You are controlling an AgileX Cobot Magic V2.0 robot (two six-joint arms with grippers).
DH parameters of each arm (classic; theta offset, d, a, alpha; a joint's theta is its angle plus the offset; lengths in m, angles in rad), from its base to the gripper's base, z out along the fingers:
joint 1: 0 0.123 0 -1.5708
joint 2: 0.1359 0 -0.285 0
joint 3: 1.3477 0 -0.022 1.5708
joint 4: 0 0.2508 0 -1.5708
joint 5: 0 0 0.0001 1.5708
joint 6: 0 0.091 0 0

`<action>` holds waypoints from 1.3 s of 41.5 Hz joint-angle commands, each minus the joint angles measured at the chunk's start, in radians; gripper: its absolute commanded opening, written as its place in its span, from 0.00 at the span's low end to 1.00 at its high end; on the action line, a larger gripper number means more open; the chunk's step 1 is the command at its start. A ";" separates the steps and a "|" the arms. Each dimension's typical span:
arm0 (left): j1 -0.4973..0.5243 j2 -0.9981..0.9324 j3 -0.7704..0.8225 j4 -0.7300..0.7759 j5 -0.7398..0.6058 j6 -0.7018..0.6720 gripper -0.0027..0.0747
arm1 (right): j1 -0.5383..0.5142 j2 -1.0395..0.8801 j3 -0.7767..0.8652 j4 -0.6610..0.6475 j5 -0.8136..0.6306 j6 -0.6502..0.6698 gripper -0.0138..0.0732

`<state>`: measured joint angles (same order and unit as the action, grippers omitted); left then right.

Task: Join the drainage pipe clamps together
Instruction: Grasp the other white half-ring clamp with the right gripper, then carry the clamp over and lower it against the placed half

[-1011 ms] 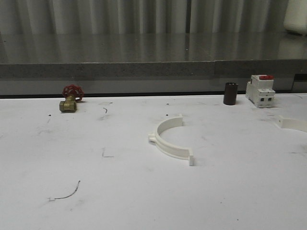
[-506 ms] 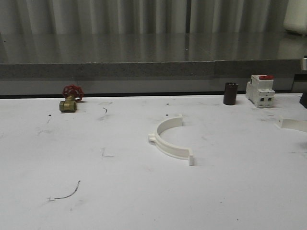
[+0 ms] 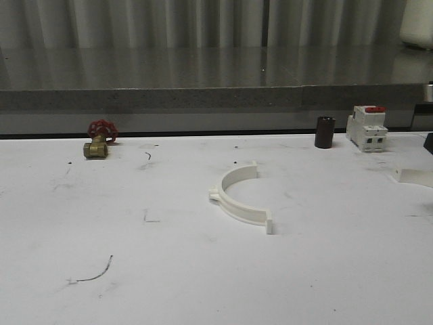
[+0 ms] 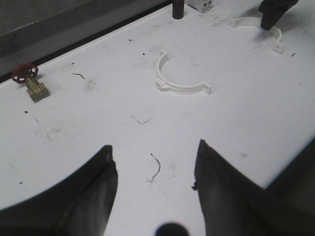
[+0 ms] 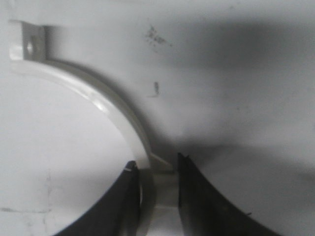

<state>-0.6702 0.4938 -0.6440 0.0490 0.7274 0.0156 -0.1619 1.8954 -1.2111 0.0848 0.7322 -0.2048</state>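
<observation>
One white half-ring drainage pipe clamp (image 3: 237, 200) lies flat in the middle of the white table (image 3: 203, 271), also seen from the left wrist (image 4: 180, 86). The other clamp (image 3: 415, 176) lies at the far right edge. My right gripper (image 5: 156, 164) straddles its band (image 5: 101, 101) near the middle and is shut on it, one finger inside the arc and one outside. The left wrist view shows that gripper (image 4: 272, 14) standing on the second clamp (image 4: 248, 22). My left gripper (image 4: 155, 150) hovers open over bare table, well short of the middle clamp.
A brass valve with a red handwheel (image 3: 100, 139) sits at the back left. A dark cylinder (image 3: 325, 132) and a white breaker with a red top (image 3: 367, 127) stand at the back right. A grey ledge (image 3: 216, 98) runs behind the table.
A dark part of my right gripper has come into the front view's right edge. The right clamp's visible end has shifted slightly to the right. The middle clamp has not moved.
</observation>
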 commanded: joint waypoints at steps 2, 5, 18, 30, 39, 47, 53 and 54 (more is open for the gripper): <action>-0.002 0.006 -0.026 -0.006 -0.071 -0.005 0.49 | 0.014 -0.090 -0.031 0.003 0.013 -0.009 0.37; -0.002 0.006 -0.026 -0.006 -0.071 -0.005 0.49 | 0.023 -0.115 -0.031 0.003 0.019 -0.005 0.37; -0.002 0.006 -0.026 -0.006 -0.071 -0.005 0.49 | 0.127 -0.248 -0.033 0.008 0.087 0.067 0.37; -0.002 0.006 -0.026 -0.006 -0.071 -0.005 0.49 | 0.264 -0.309 -0.163 0.006 0.271 0.205 0.37; -0.002 0.006 -0.026 -0.006 -0.071 -0.005 0.49 | 0.397 -0.310 -0.336 0.006 0.388 0.262 0.37; -0.002 0.006 -0.026 -0.006 -0.071 -0.005 0.49 | 0.489 -0.310 -0.399 -0.043 0.382 0.278 0.37; -0.002 0.006 -0.026 -0.006 -0.071 -0.005 0.49 | 0.512 -0.305 -0.396 -0.056 0.375 0.284 0.37; -0.002 0.006 -0.026 -0.006 -0.071 -0.005 0.49 | 0.513 -0.300 -0.396 -0.052 0.376 0.294 0.37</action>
<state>-0.6702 0.4938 -0.6440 0.0490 0.7274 0.0156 0.3487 1.6349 -1.5764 0.0440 1.1356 0.0719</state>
